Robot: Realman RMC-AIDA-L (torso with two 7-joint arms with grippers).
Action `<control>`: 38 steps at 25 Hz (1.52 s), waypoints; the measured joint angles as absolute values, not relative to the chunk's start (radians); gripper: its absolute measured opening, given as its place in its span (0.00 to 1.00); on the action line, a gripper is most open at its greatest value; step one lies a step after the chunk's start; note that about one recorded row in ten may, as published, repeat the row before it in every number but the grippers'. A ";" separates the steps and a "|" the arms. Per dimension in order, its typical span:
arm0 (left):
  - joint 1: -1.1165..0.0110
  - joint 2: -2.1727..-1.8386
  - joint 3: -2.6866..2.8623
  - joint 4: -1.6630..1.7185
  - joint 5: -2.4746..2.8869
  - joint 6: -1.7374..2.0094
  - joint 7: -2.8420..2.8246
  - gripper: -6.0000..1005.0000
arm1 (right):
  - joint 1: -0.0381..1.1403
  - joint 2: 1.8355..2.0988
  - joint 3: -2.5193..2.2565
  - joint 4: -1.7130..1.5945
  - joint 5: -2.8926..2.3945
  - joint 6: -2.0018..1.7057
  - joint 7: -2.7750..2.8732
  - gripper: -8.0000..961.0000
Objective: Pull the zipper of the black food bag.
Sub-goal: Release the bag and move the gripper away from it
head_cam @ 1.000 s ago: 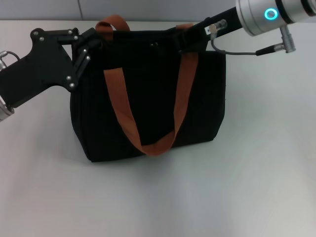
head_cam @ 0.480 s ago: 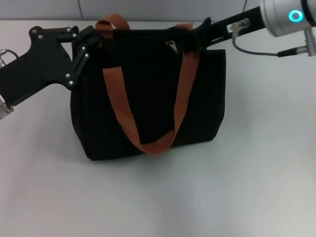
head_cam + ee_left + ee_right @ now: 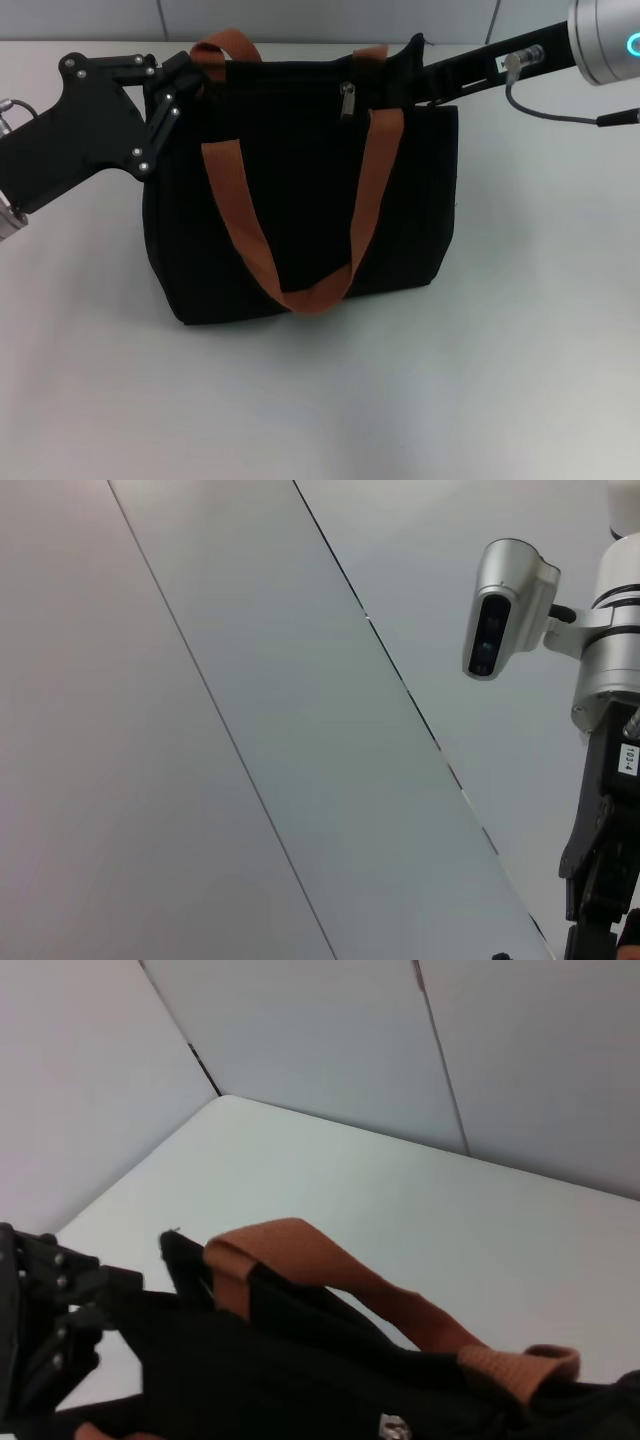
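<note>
Right gripper (image 3: 412, 62) at bag's (image 3: 300, 240) right top corner; can't tell its grip.
Left gripper (image 3: 185, 80) clamps left corner; zipper (image 3: 347, 100) sits right of middle, pull unfinished, I judge.

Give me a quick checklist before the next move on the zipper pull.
1. Zipper pull in sight: ok, hanging on the black food bag front, near the top edge.
2. Right hand on the pull: not ok, it sits apart, at the bag's top right corner.
3. Left hand bracing the bag: ok, at its top left corner.
4. Bag upright on the table: ok.
5. Orange strap clear of the pull: ok, beside it.
</note>
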State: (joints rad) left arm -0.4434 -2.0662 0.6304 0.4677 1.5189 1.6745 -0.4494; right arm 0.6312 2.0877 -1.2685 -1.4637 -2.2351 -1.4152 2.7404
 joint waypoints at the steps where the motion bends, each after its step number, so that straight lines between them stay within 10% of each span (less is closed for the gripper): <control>1: -0.443 -2.066 0.630 0.468 1.519 1.674 -0.449 0.07 | 0.629 2.088 -1.266 -1.463 -2.226 -1.416 2.735 0.01; 12: -0.444 -2.068 0.631 0.468 1.519 1.675 -0.457 0.07 | 0.530 2.083 -1.045 -1.343 -1.833 -1.394 2.415 0.02; 24: -0.449 -2.069 0.631 0.448 1.507 1.676 -0.461 0.07 | 0.517 2.069 -0.818 -0.945 -1.557 -1.652 1.864 0.61; 38: -0.439 -2.040 0.653 0.495 1.521 1.676 -0.835 0.31 | 0.501 2.076 -0.823 -0.681 -1.596 -1.758 1.370 0.81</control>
